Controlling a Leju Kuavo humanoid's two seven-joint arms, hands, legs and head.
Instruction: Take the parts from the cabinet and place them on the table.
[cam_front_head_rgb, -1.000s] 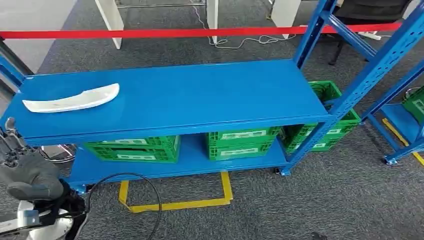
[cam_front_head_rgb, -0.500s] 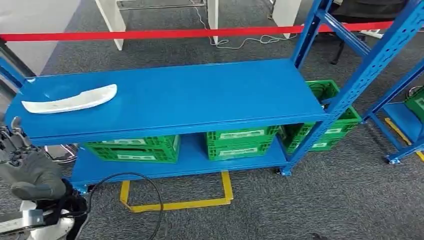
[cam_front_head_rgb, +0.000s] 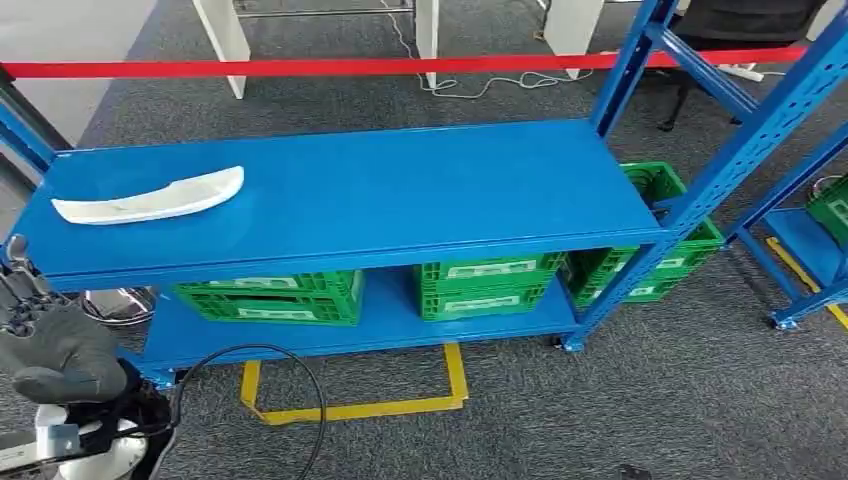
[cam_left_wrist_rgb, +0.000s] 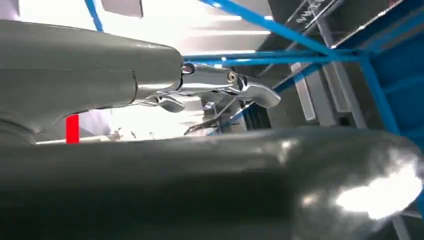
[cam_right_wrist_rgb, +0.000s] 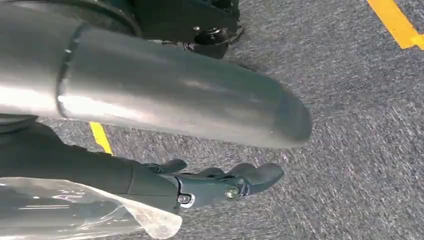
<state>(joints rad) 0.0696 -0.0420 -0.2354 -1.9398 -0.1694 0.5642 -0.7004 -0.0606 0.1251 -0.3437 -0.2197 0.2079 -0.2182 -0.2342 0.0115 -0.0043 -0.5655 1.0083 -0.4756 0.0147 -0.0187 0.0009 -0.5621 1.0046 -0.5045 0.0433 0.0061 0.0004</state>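
Head view. You have one white curved part lying flat on the top shelf of the blue rack, toward its left end, touching nothing else. Green crates sit on the lower shelf; their contents cannot be made out. The left hand hangs low at the rack's left front corner, below the top shelf's edge and well apart from the part. No table is visible here.

Left wrist view. The grey thumb and cover take up most of the frame; the silver fingers are extended and apart, with nothing between them. Blue rack posts stand beyond.

Right wrist view. The right hand points down at the grey carpet with yellow floor tape nearby. Its dark fingers lie stretched out. A clear plastic-wrapped item shows just beside the hand; you cannot tell whether the fingers are clamped on it.

Judgement: the white part is not yet picked up, so that fetch is wholly ahead: reach, grasp, carry, set down. Whether the wrapped item is a part already taken is uncertain.
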